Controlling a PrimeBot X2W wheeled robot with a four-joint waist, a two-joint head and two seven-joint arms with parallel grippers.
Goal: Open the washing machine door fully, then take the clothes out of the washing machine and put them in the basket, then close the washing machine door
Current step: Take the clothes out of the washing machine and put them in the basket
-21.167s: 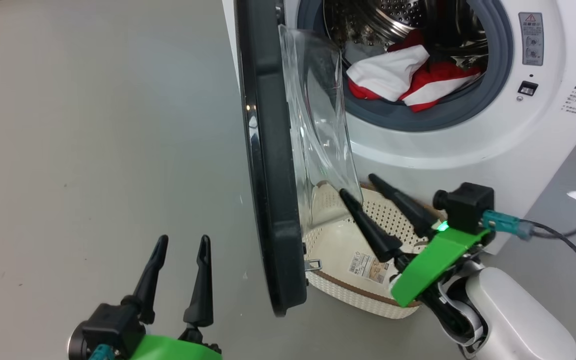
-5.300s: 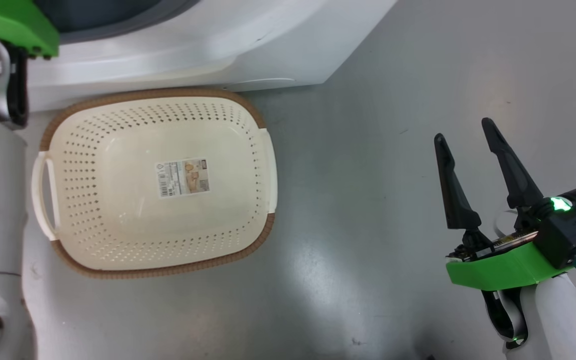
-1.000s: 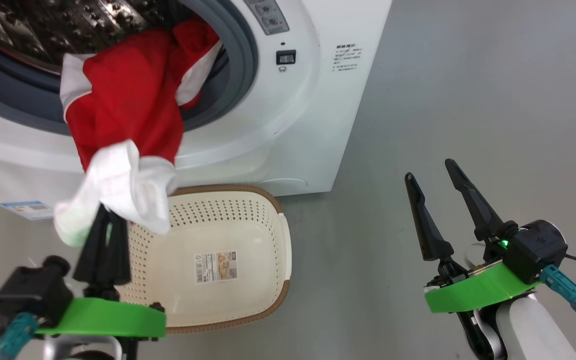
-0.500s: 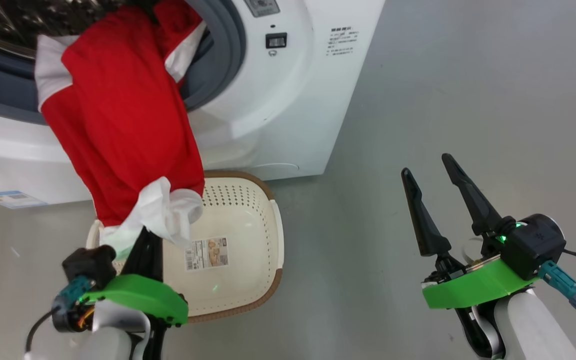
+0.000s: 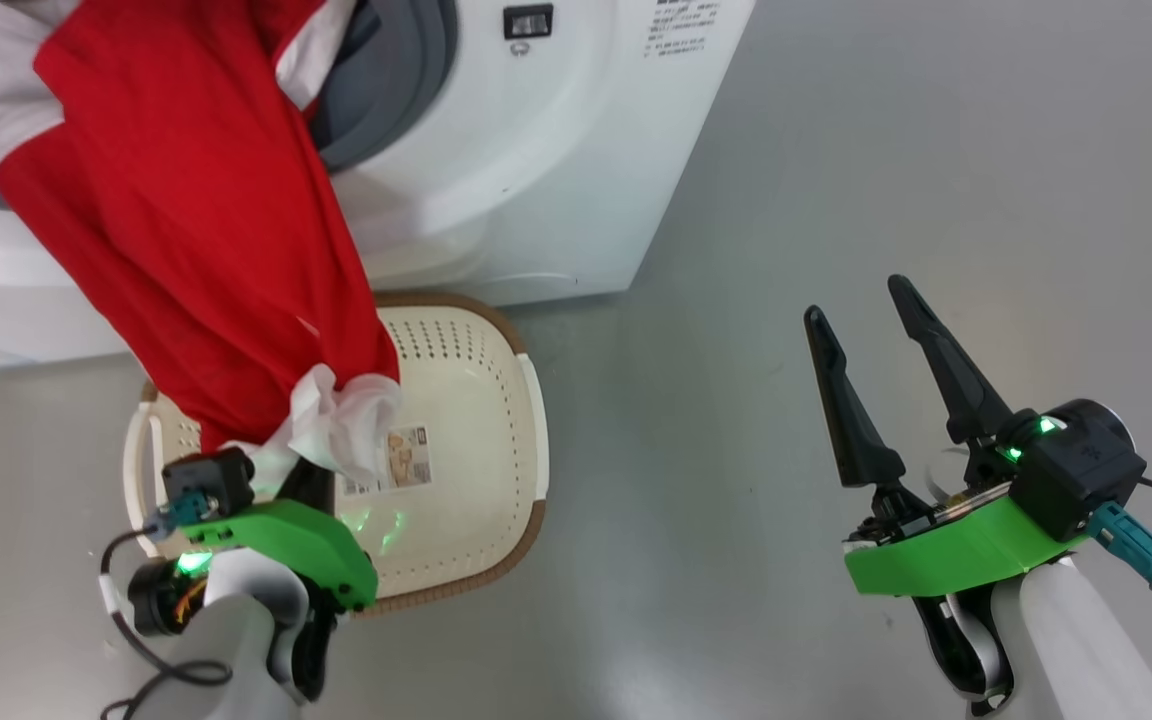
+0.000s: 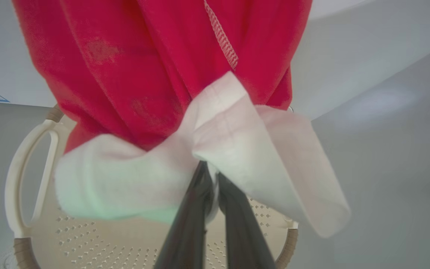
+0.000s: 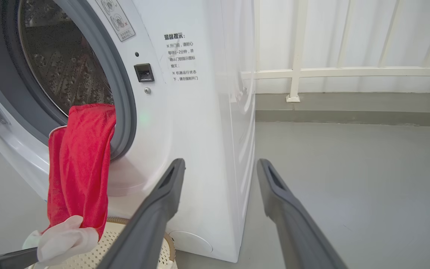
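Left pincer [image 6: 211, 176]: pressed together on the white trim of the clothes [image 5: 186, 230], at 7 o'clock in the head view. You pinch the hem, so one pull should draw the whole garment after it.
Clothes: the red jersey runs taut from the drum [image 7: 62, 67] mouth at 11 o'clock down to your pincer. Its upper end lies over the grey gasket [image 7: 122, 93], and its lower end hangs above the basket [image 5: 528, 400]. It is only partly out.
Basket: it stands on the floor [image 5: 736, 200] just beside the foot of the washing machine [image 5: 536, 150], at 6 o'clock of the opening. There, cloth drawn out can drop straight in.
Right pincer [image 5: 856, 300]: spread and empty, over bare floor at 4 o'clock, well apart from the cloth. You seem to park it clear of the haul.
Risk: if you release before the upper end clears the gasket, the jersey may hang on the opening instead of landing inside.
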